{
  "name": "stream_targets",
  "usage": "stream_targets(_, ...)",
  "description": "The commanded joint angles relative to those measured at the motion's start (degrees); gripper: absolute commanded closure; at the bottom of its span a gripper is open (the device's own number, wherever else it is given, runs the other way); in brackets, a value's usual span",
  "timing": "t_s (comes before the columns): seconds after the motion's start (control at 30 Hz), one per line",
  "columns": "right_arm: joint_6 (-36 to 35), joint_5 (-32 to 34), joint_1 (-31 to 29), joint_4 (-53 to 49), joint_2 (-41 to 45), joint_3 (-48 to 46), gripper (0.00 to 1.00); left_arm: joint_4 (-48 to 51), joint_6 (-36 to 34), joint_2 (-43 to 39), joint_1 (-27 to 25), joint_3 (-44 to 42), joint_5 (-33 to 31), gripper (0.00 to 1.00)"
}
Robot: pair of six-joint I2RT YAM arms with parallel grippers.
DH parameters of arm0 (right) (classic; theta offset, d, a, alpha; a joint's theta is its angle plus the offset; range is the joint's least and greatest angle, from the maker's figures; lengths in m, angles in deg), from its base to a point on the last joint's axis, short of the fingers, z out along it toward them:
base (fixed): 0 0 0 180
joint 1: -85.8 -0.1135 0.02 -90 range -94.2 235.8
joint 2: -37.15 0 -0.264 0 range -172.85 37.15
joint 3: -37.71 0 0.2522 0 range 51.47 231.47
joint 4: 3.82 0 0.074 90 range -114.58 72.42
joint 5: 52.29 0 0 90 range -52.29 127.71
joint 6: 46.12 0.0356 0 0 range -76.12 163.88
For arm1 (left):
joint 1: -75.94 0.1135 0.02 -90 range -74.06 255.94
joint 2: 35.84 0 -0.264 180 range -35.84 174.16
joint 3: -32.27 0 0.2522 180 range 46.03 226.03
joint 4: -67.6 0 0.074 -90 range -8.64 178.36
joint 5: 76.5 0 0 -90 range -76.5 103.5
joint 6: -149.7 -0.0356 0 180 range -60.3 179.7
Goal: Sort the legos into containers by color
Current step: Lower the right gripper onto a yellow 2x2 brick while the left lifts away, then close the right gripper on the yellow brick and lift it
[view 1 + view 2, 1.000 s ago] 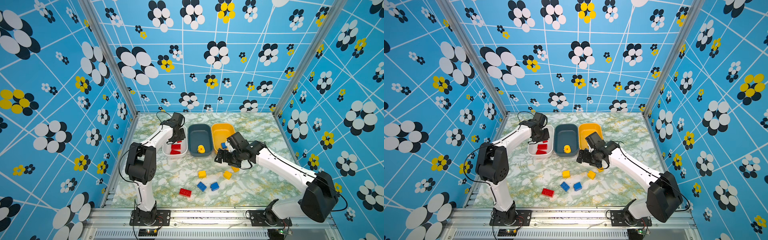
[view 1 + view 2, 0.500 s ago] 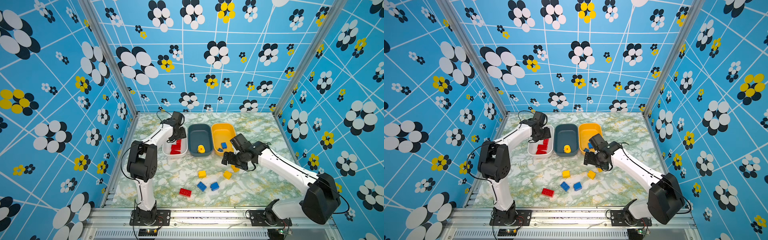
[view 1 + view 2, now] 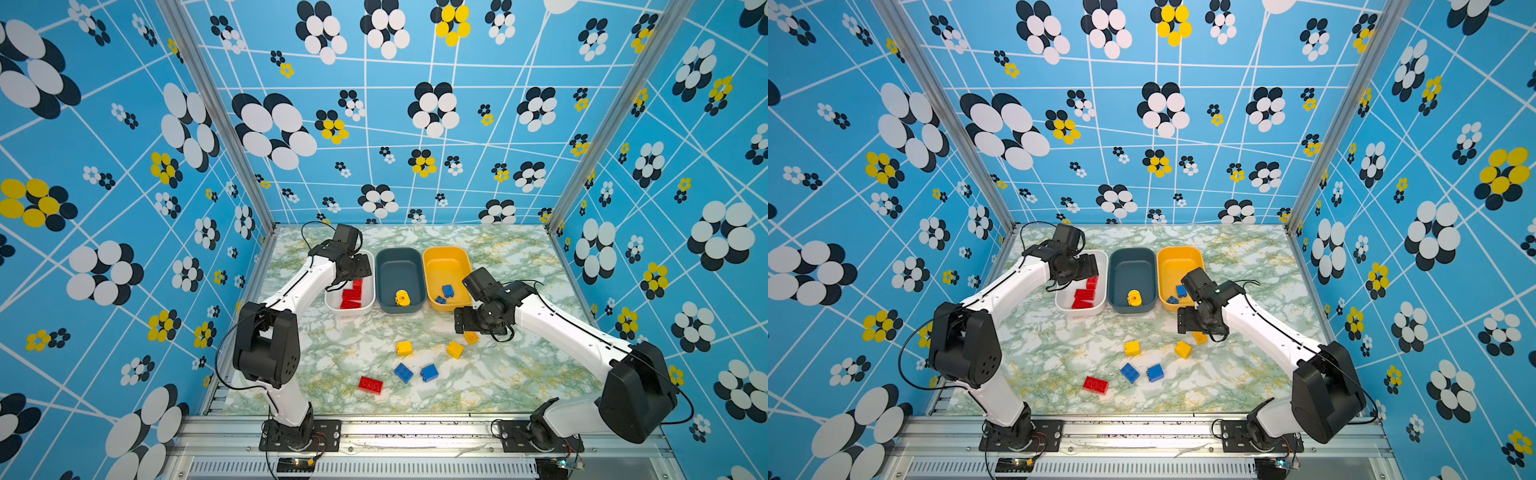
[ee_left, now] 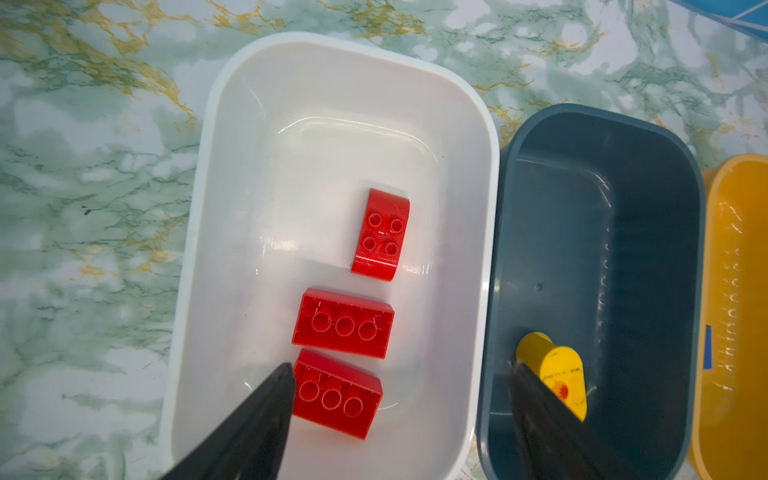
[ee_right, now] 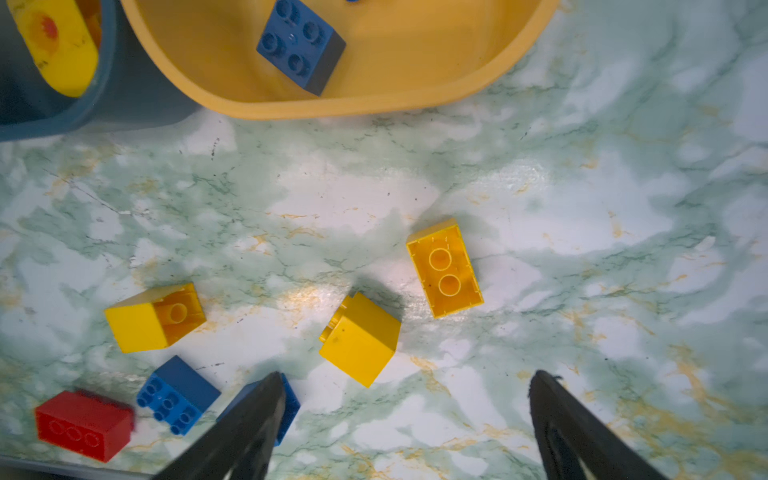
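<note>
Standing wide apart with nothing between them, the jaws of the left gripper point(image 4: 399, 368) are held over one end of the white tub point(image 4: 332, 62). One finger is seen beside the three red bricks point(image 4: 343, 322) lying there, and the other over the teal tub point(image 4: 602, 124) just beside it. The pose is judged to suit a release above the tub where red is gathered. In the teal tub a rounded yellow piece point(image 4: 552, 374) is seen alone, so yellow is taken to belong there.

The jaws of the right gripper point(image 5: 407, 376) are likewise spread and empty, held above the table point(image 5: 623, 187) in front of the yellow tub point(image 5: 374, 104). Just ahead of them three yellow bricks point(image 5: 359, 338) lie loose. The wide opening is judged to serve for straddling the nearest one. Farther out, two loose blue bricks point(image 5: 176, 395) and a loose red brick point(image 5: 83, 424) lie near one another, one blue partly hidden by a finger. Two blue bricks point(image 3: 447, 290) are seen in the yellow tub, so blue is collected there.

With six pieces binned and six on the table, the sort is judged about half done.
</note>
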Motion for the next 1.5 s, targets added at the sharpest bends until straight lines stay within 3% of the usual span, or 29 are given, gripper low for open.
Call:
stream_targets(0.0, -5.1, 3.3, 0.5, -0.4, -1.8, -0.7, 0.08, 0.0, 0.8, -4.0, 0.3, -3.2, 1.4, 0.14)
stream_targets(0.43, -10.2, 2.8, 1.5, 4.4, -8.6, -1.3, 0.16, 0.6, 3.7, -16.3, 0.4, -12.5, 2.4, 0.09)
stream_targets(0.97, -11.0, 1.3, 2.1, 7.6, -14.4, -3.0, 0.27, 1.6, 5.6, -22.0, 0.4, -17.1, 2.8, 0.07)
stream_targets(1.47, -10.0, 0.7, 2.1, 8.7, -15.1, -4.3, 0.6, 1.8, 5.5, -21.8, 0.4, -16.7, 2.9, 0.06)
